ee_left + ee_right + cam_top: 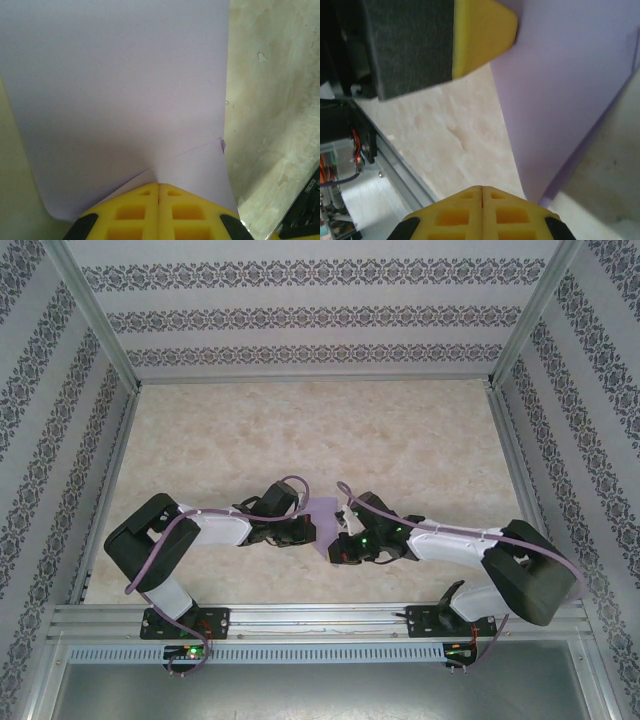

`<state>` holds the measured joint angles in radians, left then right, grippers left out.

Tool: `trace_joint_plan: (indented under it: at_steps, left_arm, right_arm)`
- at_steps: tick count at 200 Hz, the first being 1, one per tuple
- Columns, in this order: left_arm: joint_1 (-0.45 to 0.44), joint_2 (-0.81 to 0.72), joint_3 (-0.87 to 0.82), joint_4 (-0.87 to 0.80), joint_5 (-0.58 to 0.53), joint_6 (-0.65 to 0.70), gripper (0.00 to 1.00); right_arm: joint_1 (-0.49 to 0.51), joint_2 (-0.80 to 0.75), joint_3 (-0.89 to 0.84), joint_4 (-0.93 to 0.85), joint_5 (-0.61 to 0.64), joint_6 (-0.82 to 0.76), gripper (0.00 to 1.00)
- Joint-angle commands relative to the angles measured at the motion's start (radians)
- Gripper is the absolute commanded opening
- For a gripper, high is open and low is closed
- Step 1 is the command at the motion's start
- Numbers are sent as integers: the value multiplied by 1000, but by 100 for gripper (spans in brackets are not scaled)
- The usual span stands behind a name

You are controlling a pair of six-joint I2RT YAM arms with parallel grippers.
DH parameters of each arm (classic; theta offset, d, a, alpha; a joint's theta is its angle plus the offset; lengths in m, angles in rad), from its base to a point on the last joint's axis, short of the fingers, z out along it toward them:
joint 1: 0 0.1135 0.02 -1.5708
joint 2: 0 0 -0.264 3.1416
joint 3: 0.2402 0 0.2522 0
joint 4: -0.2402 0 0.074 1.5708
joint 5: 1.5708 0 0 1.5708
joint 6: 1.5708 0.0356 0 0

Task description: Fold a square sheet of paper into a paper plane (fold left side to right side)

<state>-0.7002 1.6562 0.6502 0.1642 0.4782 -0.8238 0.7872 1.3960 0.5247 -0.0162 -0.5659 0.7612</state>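
The lavender square sheet of paper [325, 521] is between the two grippers at the middle of the table, partly lifted and curled. In the left wrist view the sheet [125, 90] spreads out from my left gripper [159, 185], which is shut on its near edge, with one layer's edge crossing another just above the tips. From above, the left gripper [303, 530] is at the sheet's left side. My right gripper [481, 189] is shut with nothing in it, and the sheet's corner [560, 100] hangs just beside it. A yellow fingertip [482, 35] of the left gripper touches the sheet. The right gripper [344, 542] is at the sheet's lower right.
The marbled beige table [400, 440] stretches back to patterned walls [300, 315]. An aluminium rail [320, 618] runs along the near edge, and the rail [395, 160] also shows at the left of the right wrist view. Both arms' elbows lean outward.
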Motion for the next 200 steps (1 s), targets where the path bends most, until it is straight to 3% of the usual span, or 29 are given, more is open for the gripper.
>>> trace_joint_plan:
  at_steps: [1, 102, 147, 200]
  left_arm:
    - [-15, 50, -20, -69, -64, 0, 1]
    - [-18, -4, 8, -69, -66, 14, 3]
    - [-18, -94, 15, -73, -87, 26, 5]
    - [-49, -209, -73, -20, -90, -4, 0]
  right_arm:
    - [-9, 51, 39, 34, 41, 2, 0]
    - [-25, 141, -58, 67, 39, 16, 0]
    - [-34, 156, -93, 62, 34, 4, 0]
    - [-38, 170, -96, 43, 56, -11, 0]
